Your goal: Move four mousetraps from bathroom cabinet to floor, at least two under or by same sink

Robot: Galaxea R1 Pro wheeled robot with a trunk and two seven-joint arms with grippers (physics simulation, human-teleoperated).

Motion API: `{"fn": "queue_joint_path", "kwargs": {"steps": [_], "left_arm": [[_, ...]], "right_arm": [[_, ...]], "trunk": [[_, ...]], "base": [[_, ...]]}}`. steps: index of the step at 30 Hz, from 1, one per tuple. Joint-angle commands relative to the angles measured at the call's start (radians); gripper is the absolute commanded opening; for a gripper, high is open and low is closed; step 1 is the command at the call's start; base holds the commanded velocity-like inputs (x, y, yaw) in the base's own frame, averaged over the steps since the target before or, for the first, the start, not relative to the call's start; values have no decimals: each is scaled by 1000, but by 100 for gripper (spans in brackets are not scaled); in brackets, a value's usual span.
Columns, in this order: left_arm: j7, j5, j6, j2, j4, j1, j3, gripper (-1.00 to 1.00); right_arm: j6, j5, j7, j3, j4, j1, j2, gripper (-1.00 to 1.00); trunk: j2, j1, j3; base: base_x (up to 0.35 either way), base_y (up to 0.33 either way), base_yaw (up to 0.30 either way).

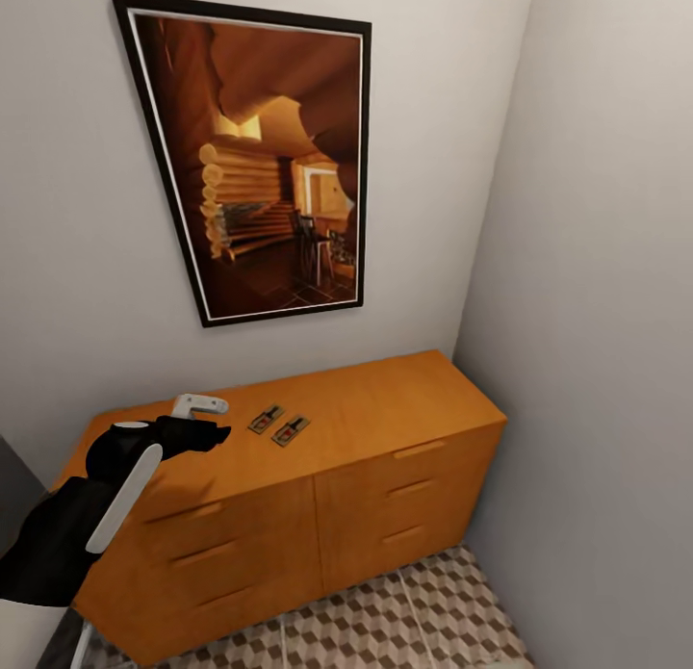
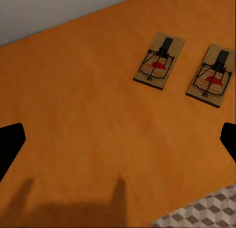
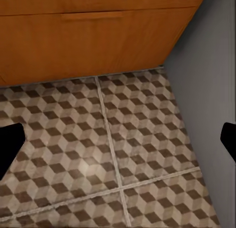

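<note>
My left gripper [image 1: 197, 421] hangs over the left part of the cabinet [image 1: 385, 414] top. Its fingers are spread: in the left wrist view the two dark fingertips [image 2: 10, 144] sit at opposite edges of the picture with bare wood between them, and nothing is held. In the head view the arm is a black, rounded casing with a pale grey link and a white bracket near the wrist.

The cabinet is a wide orange-brown wooden sideboard with a smooth, matte top and flat drawer fronts in two columns, each with a slim bar handle of the same colour. It stands against a plain pale wall, its right end close to a grey side wall.

Two mousetraps lie flat on the cabinet top, side by side and slightly apart, well clear of my left fingertips. The nearer mousetrap [image 2: 159, 61] and the farther mousetrap [image 2: 213, 75] are small rectangular boards of light wood, each carrying thin dark wire parts and a red spot near the middle. Both lie at the same slant.

My right gripper [image 3: 118, 139] points down at the bathroom floor [image 3: 137, 154]; its dark fingertips also sit at opposite picture edges, parted and empty. The floor is square tile printed with a brown, beige and white cube pattern, divided by pale grout lines.

A large framed picture [image 1: 260, 164] with a black frame and a narrow white border hangs above the cabinet.
</note>
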Motion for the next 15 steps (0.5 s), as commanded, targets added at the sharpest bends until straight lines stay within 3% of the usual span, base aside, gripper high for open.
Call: {"fn": "queue_joint_path", "kwargs": {"steps": [1,10,15], "left_arm": [[10,10,3,1,-1,-2,-2,100],[10,10,3,2,-1,-1,-4,100],[10,10,3,2,-1,-1,-4,100]], "right_arm": [[-2,-6,-4,9,1,-1,0,100],[-2,-6,-4,9,1,-1,0,100],[-2,-6,-4,9,1,-1,0,100]], "trunk": [[-2,1,-2],[-2,1,-2],[-2,1,-2]], "base": [[292,-170,0],[271,-171,0],[92,-62,0]]}}
